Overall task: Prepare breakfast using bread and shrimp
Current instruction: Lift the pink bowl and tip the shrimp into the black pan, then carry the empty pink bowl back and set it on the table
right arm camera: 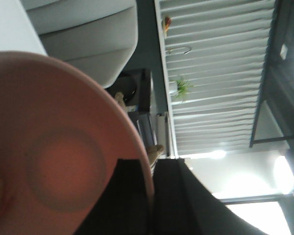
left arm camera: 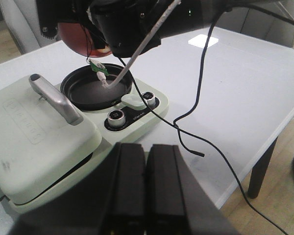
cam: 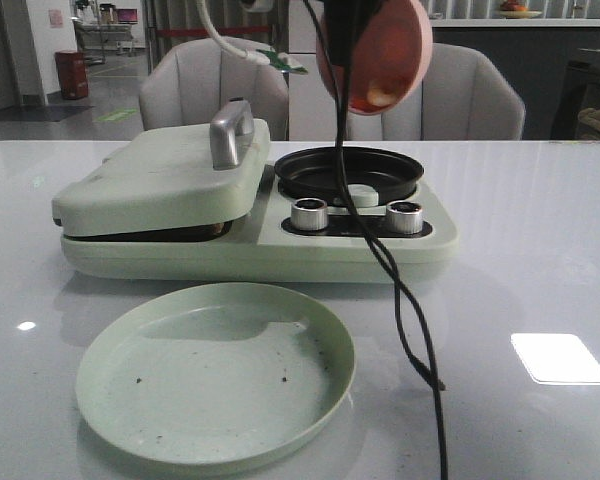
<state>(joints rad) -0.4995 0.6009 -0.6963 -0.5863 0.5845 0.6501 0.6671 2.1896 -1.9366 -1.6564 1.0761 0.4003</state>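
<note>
Pale green plastic dominates a glossy white bench (cam: 540, 230), where a breakfast maker (cam: 250, 215) sits with its hinged lid (cam: 160, 180) lowered over the left-hand plate, a silver handle (cam: 231, 133) rising from the lid's right side. Whatever lies under that lid is hidden, so no bread can be seen. In front of the appliance, nearer the camera, rests an empty green plate (cam: 215, 375) flecked with a few dark crumbs. Right of the lid, a round black pan (cam: 348, 172) is set into the appliance, with two silver knobs (cam: 309, 214) just in front of it. High above the pan, a pink plate (cam: 375, 50) hangs steeply tilted, its upper face turned towards the camera, and a small pale piece with orange marks, the shrimp (cam: 378, 97), lies against the plate's lowest edge, clear of the pan below. The right wrist view shows the right end effector (right arm camera: 149, 186) pinching the rim of that pink plate, one dark finger (right arm camera: 130, 196) laid over its inner face. The left end effector (left arm camera: 146, 181), seen from the left wrist, has its two black fingers slightly apart, hanging above the near edge of the appliance. Black cables (cam: 405, 330) trail down in front of the knobs onto the bench at right.
</note>
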